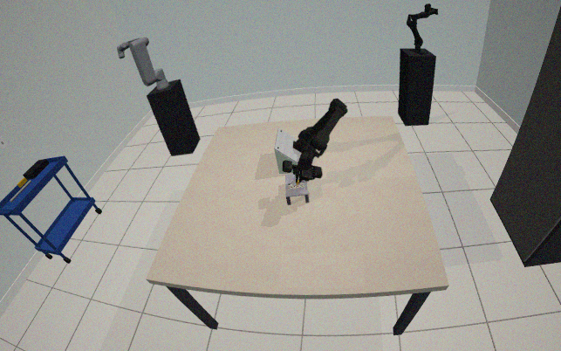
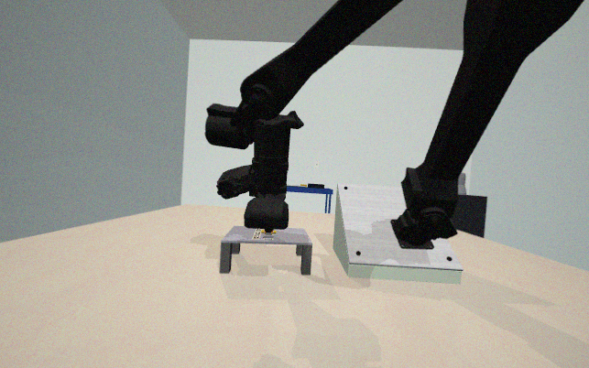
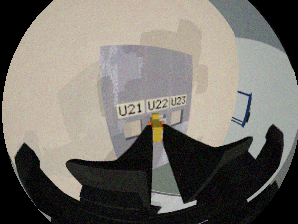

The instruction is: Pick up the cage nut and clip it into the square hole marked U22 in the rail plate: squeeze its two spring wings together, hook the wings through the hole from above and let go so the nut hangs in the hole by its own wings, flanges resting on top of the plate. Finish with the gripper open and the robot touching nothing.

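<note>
Tiled rm; jaws (image 1: 297, 180) (image 2: 268, 230) grip nut (image 3: 157, 131) @ U22

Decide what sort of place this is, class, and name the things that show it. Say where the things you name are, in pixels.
Probably a robotics lab or workshop: a grey robot arm (image 1: 143, 63) and a small black arm (image 1: 414, 30) stand on pedestals, and a blue cart (image 1: 66, 223) (image 2: 310, 189) (image 3: 248, 107) is parked by the wall.

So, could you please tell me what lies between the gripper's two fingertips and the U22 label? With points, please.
The yellow cage nut (image 2: 262, 232) (image 3: 157, 132) lies there, held by the gripper (image 2: 268, 230) (image 3: 156, 128), its far end just below the U22 label (image 3: 158, 104); the wrist view shows this.
</note>
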Controlling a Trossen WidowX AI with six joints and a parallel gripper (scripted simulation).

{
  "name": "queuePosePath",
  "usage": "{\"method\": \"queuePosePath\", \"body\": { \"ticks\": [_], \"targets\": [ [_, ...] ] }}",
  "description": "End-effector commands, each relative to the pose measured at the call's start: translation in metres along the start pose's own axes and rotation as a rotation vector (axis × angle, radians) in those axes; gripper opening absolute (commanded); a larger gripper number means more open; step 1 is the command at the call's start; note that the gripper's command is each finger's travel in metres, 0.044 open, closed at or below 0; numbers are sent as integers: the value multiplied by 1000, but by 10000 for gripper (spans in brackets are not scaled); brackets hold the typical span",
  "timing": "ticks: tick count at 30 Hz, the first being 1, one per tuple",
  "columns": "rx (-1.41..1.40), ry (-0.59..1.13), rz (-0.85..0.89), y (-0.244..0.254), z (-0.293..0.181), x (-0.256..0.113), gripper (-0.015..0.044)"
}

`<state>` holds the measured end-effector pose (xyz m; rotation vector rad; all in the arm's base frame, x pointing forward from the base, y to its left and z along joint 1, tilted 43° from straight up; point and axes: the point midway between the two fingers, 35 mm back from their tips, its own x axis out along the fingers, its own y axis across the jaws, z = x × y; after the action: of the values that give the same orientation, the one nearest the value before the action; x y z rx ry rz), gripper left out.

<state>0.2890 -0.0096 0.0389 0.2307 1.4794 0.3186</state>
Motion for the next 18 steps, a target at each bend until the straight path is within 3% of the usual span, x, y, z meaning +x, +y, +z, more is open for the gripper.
{"method": "queuePosePath", "body": {
  "ticks": [1, 18],
  "targets": [
    [-2, 5, 14, 0, -1, 1, 23],
    [-2, 6, 48, -2, -1, 2, 23]
  ]
}}
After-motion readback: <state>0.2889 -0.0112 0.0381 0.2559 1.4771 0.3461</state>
